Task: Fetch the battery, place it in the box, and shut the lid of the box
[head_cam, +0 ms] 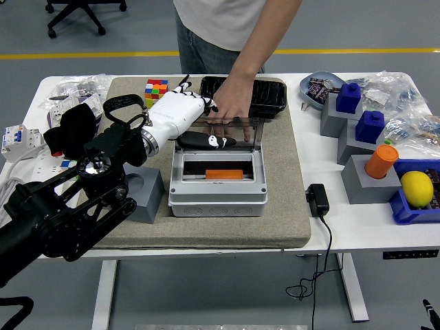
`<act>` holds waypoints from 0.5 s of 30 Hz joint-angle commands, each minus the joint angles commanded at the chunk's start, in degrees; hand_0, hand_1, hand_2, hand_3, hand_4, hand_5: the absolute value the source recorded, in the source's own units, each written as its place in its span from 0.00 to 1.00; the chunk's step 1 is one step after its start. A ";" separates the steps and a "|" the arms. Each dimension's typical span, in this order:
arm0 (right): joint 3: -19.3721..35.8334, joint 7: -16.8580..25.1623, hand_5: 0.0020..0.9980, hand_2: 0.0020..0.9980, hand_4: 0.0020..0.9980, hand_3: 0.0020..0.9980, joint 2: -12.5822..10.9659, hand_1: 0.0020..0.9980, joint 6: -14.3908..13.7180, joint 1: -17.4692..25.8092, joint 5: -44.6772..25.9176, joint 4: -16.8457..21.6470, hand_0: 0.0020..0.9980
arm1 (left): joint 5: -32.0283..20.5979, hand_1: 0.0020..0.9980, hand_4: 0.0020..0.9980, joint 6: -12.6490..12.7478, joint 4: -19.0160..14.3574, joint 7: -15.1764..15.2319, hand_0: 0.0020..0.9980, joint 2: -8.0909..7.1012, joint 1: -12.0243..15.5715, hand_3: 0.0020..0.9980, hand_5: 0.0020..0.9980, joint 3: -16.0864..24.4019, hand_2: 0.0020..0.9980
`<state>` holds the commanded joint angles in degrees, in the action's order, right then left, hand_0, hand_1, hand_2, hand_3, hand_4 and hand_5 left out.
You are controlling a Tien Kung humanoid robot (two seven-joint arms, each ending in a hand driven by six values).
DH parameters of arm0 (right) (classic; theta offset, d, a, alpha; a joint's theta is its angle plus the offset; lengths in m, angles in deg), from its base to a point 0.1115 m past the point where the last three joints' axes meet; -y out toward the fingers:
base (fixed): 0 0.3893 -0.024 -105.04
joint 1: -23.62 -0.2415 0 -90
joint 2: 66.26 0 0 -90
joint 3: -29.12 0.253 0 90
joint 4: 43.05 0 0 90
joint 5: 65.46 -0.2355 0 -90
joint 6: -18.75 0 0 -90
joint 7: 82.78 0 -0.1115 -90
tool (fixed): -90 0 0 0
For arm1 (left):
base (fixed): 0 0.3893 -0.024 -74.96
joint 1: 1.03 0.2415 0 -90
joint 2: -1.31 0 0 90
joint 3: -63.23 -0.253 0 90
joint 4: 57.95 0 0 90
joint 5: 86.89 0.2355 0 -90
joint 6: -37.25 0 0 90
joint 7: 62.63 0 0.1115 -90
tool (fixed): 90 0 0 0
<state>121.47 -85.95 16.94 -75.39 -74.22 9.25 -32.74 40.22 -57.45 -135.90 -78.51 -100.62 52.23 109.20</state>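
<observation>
1. Your battery point(224, 174), the orange block, lies flat inside the grey box point(218, 186), which sits on the tan mat point(289, 206) in the middle of the bench point(344, 220). Judging by that, the fetch and place steps look done; only the lid remains.

2. The lid point(227, 132) is a clear, smoky panel hinged along the box's far edge and standing raised. It looks like thin rigid plastic: light, stiff and slick on its face. Expect it to swing freely on the hinge and probably to need a firm press to latch.

3. Your left hand point(184, 118) hovers at the lid's left end. Its white fingers point(196, 93) are loosely extended toward the far side, and its dark thumb point(206, 141) lies across the lid's near face. It pinches nothing that you can see; treat it as resting against the lid, not gripping it.

4. A person's hand point(230, 110) rests fingers-down on the lid's far side, just beside your hand. Keep the two apart when you move.

5. Don't try to grasp the panel. Push on its free top edge near the middle, so it folds down evenly instead of twisting at one corner.

6. The box looks heavier than the lid and sits on the mat, so it should stay put under a downward push.

7. Your right arm is out of view except for the tip of its hand at the lower right edge.
</observation>
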 joint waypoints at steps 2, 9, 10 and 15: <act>0.18 -0.04 1.00 0.74 1.00 0.80 -0.03 0.74 -0.02 0.01 0.12 0.00 0.83 | -0.36 0.48 1.00 -0.41 -0.11 -0.32 0.68 -0.06 -0.07 0.69 1.00 -0.10 0.62; 0.56 0.07 1.00 0.74 1.00 0.80 -0.11 0.74 -0.03 -0.09 0.36 0.00 0.83 | -1.11 0.26 1.00 -1.55 -0.29 -0.97 0.51 -0.35 -0.05 0.62 1.00 -0.91 0.58; 0.58 0.09 1.00 0.74 1.00 0.80 -0.11 0.74 -0.03 -0.11 0.37 0.00 0.83 | -1.27 0.26 1.00 -1.74 -0.40 -1.07 0.51 -0.36 -0.03 0.62 1.00 -0.99 0.58; 0.73 0.12 1.00 0.74 1.00 0.80 -0.11 0.75 -0.04 -0.18 0.43 0.00 0.83 | -1.93 0.17 1.00 -2.87 -2.57 -2.09 0.39 -0.65 0.11 0.55 1.00 -1.61 0.51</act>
<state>122.20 -85.82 16.82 -75.43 -74.41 9.69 -32.74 38.29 -60.32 -138.48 -80.60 -101.26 52.34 107.59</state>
